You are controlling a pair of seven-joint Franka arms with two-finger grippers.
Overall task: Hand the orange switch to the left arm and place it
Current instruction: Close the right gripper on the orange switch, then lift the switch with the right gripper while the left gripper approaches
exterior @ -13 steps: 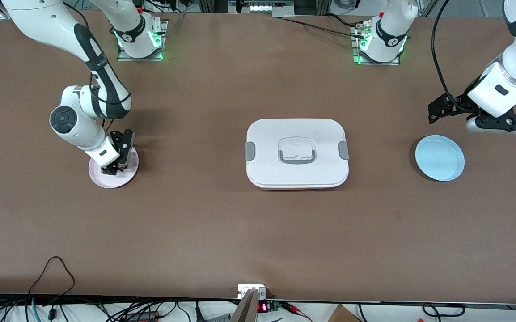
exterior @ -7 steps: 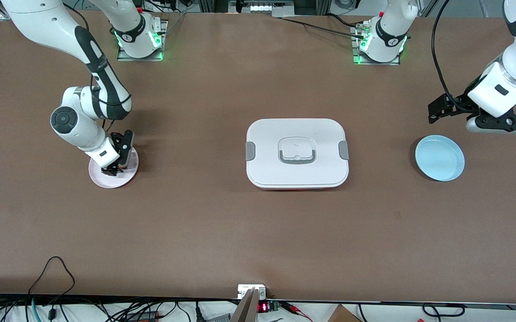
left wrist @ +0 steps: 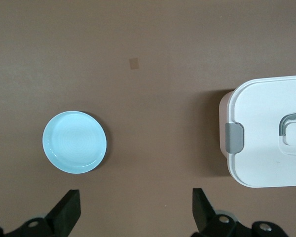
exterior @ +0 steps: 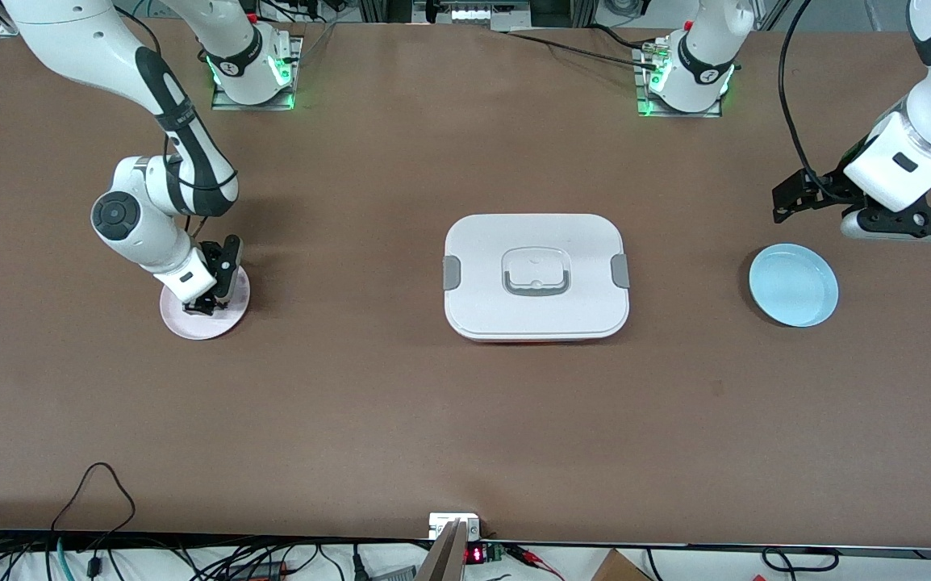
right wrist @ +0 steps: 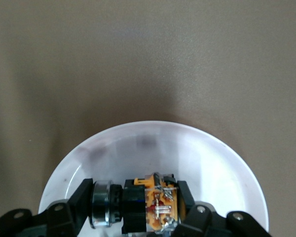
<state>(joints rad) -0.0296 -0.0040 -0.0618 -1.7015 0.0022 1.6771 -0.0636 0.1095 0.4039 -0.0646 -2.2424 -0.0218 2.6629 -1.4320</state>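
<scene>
The orange switch (right wrist: 149,207), black cap and orange-brown body, lies sideways between the fingers of my right gripper (right wrist: 135,210), which is shut on it. It sits on or just above the pink plate (right wrist: 197,148); I cannot tell which. In the front view my right gripper (exterior: 206,303) is down at that pink plate (exterior: 209,326) toward the right arm's end of the table. The white box (exterior: 482,242) stands mid-table and also shows in the left wrist view (left wrist: 266,163). My left gripper (exterior: 905,226) is open and empty in the air beside the blue plate (exterior: 793,285).
The blue plate (left wrist: 74,141) is empty and lies toward the left arm's end of the table. The left gripper's fingers (left wrist: 69,212) stand wide apart over bare brown table. Cables run along the table edge nearest the front camera.
My right gripper has moved down very slightly at the pink plate with the switch in it. The left arm has not moved.
</scene>
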